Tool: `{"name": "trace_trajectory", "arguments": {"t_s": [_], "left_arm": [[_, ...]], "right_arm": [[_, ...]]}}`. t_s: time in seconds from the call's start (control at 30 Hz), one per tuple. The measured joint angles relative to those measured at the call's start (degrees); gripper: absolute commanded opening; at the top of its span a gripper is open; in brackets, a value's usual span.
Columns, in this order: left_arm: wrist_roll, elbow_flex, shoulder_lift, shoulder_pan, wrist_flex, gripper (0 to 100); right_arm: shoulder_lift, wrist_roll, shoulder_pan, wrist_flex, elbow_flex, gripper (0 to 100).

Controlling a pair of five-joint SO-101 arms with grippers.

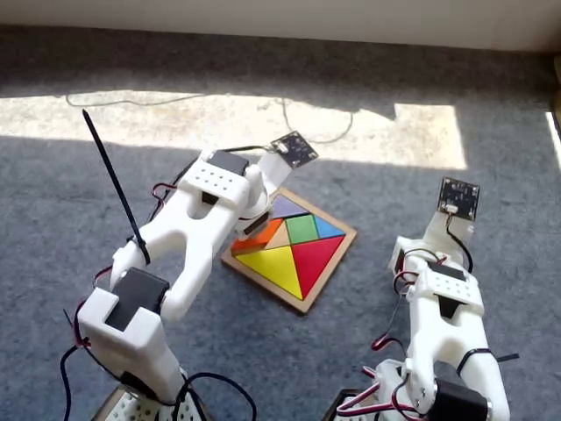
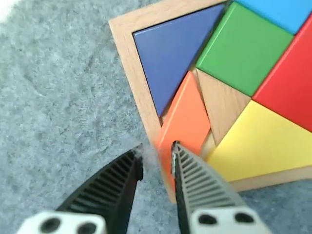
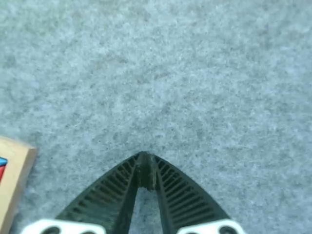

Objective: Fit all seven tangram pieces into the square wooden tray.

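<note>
The left arm hangs over the near left corner of the wooden tray, blocking that side. The left gripper straddles the rim there with its fingers slightly parted, one over the grey carpet and the other above the orange piece. The tray's far and right edges lie open. Bare carpet separates the tray from the right arm. The right gripper, fingers together, has carpet all round. A thin black rod slants up beside the left arm.

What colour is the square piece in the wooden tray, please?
Green; the square piece shows best in the left wrist view.
</note>
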Motion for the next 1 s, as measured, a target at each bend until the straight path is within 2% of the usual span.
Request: {"name": "trace_trajectory", "arguments": {"t_s": [0.27,0.57,0.7,0.87,1.0], "left_arm": [[3.25,0.18,0.18,5.01,2.64,11],[3.52,0.26,-5.19,4.84,4.22,14],[3.43,0.26,-9.05,2.2,4.84,24],[3.43,0.35,-9.67,-4.22,4.84,24],[3.52,0.62,-7.56,-5.71,4.84,25]], "right_arm": [[0.0,0.0,-0.09,0.0,0.0,0.7],[0.0,0.0,-0.18,0.0,0.0,0.7],[0.0,0.0,-0.18,0.0,0.0,0.7],[0.0,0.0,-0.18,0.0,0.0,0.7],[0.0,0.0,-0.18,0.0,0.0,0.7]]}}
